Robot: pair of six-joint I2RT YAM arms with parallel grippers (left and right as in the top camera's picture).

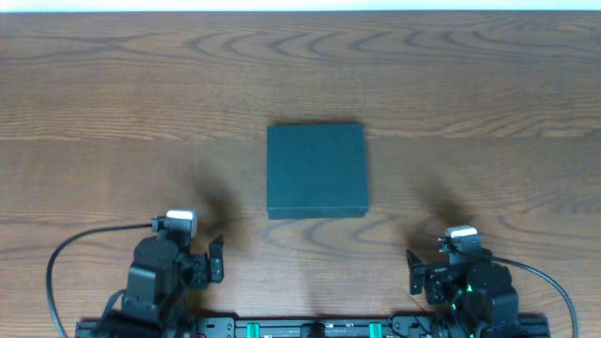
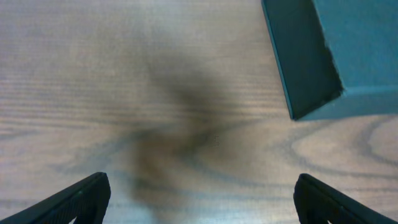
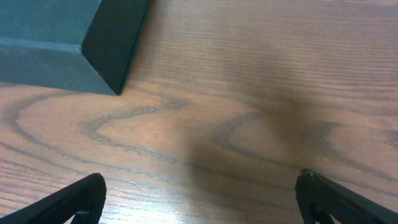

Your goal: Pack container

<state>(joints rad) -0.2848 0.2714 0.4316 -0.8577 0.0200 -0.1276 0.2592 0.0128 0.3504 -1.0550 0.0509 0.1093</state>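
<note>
- Table (image 1: pixel 113 113): brown woodgrain, white strip (image 1: pixel 300 5) along the far edge.
- container (image 1: pixel 315 171): lid down, mid-table.
- left gripper (image 2: pixel 200 198), right gripper (image 3: pixel 200 198): jaws spread wide, holding nothing, apart from container.

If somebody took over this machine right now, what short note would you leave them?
Left pincer: open, empty, low near one container corner.
Right pincer: open, empty, near the other near corner.
Container: in the middle of the table, lid looks closed, neither pincer touching it.
Done: nothing that shows.
Left: open it and pack it; no items to pack are in view.
</note>
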